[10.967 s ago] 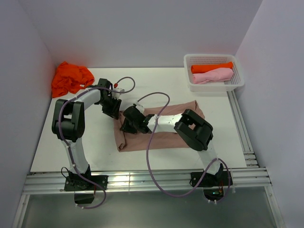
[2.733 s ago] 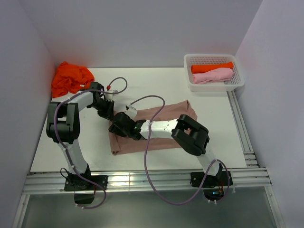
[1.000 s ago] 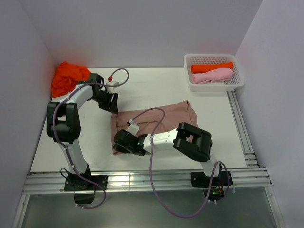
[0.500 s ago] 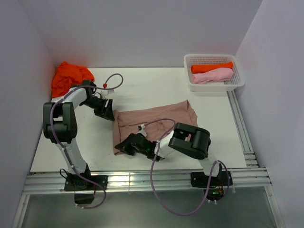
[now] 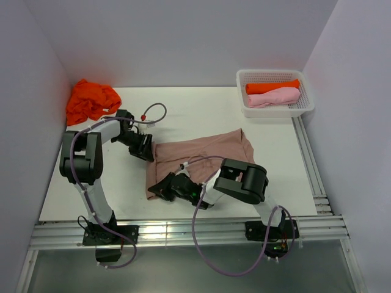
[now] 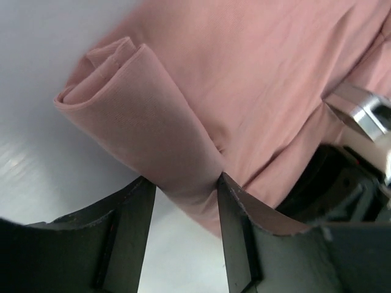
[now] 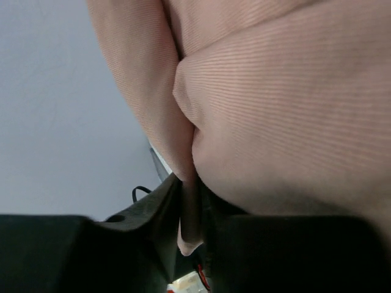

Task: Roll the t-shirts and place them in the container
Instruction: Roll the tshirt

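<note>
Shirt (image 5: 211, 152) (dusty pink one) lies spread on table (image 5: 201, 113), well left of basket (image 5: 275, 111). Left gripper (image 6: 184, 186) clamps its folded corner; right gripper (image 7: 190, 196) pinches the edge farthest from basket.

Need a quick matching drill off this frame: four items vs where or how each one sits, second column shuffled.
Items:
1. brown shirt
2. orange heap
3. pink roll
4. basket

Place or state:
A. far right corner
B. crumpled, far left corner
C. rolled, lying in the basket
D. centre, partly folded

Pairs: 1-D, 2-B, 3-C, 4-A
</note>
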Tool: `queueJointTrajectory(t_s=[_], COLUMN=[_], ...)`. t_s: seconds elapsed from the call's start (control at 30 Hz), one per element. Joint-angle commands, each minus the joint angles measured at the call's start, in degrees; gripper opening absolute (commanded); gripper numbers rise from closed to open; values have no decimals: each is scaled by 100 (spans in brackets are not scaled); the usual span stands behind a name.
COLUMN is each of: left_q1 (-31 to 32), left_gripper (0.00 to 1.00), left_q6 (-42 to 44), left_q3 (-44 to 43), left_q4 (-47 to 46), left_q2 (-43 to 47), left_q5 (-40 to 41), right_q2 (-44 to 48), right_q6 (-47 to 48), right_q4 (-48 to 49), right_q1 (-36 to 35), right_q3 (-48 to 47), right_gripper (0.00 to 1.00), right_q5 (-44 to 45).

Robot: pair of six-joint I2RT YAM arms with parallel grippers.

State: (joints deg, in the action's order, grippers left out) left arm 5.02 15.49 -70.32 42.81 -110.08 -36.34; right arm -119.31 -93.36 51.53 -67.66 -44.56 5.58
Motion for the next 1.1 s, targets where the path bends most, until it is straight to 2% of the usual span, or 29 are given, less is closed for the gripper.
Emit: queueJointTrajectory(t_s=[0.0,0.07,0.23,0.37,0.43,0.5,0.6,0.93,1.07], left_q1=[263,307,351,377,377,395,430,579,606], left_gripper=[51,50,50,50,50,49,49,49,49], left_q6=[-353,-423,-467,-433,-424,-397,-380,-353,-344], left_q3=[212,282,388,406,362,327,283,318,326], left_q4=[-712,-879,-1072,-1099,-1064,-1020,-976,-950,-950], left_q2=[101,136,259,286,286,286,303,330,303], left_q5=[671,961,1444,1603,1603,1603,1603,1630,1647], right_q2=[328,522,952,1251,1287,1148,858,75,13], right_q6=[256,371,714,1012,1197,1303,1417,1795,2093], right_q4=[-677,-1257,-2681,-4226,-5447,-6613,-7627,-9704,-9619], right_q1=[-11,-28,-116,-213,-318,-449,-608,-775,-732], right_q3=[-71,-193,-510,-1245,-1659,-2397,-3286,-5368,-5450], right_gripper=[28,39,51,52,53,53,54,55,56], right_q5=[118,241,635,1153,1418,1761,2033,2772,2817])
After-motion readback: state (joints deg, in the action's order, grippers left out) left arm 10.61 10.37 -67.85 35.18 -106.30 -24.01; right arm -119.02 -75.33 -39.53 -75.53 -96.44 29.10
